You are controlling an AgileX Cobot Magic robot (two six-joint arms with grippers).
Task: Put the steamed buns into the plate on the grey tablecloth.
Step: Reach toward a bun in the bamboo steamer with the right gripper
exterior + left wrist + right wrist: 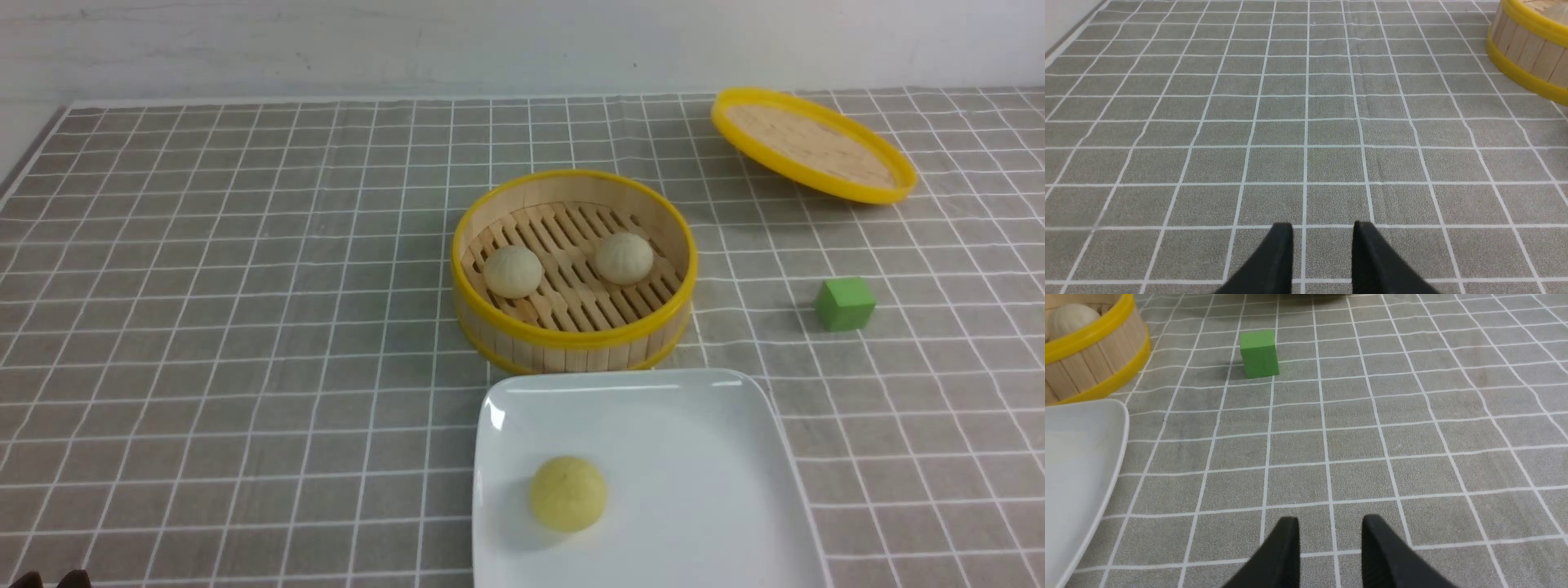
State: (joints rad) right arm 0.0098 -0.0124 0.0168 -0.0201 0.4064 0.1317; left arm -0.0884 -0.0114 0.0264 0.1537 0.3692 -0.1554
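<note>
Steamed buns (567, 265), 2 of them, are sitting in the steamer basket (575, 339), beyond the plate's (686, 465) far edge. I'm holding my left gripper (1323, 228) spread above the grey tablecloth (1274, 163), and my right gripper (1330, 522) is hovering, fingers also apart.

Plate (653, 474): smooth, glossy. Tablecloth (245, 327): matt woven fabric. Steamer basket (571, 343): slatted bamboo. Steamed buns (513, 272): matt.

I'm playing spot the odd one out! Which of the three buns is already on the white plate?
The yellow bun. It alone sits on the plate; the two paler buns are in the steamer basket.
</note>
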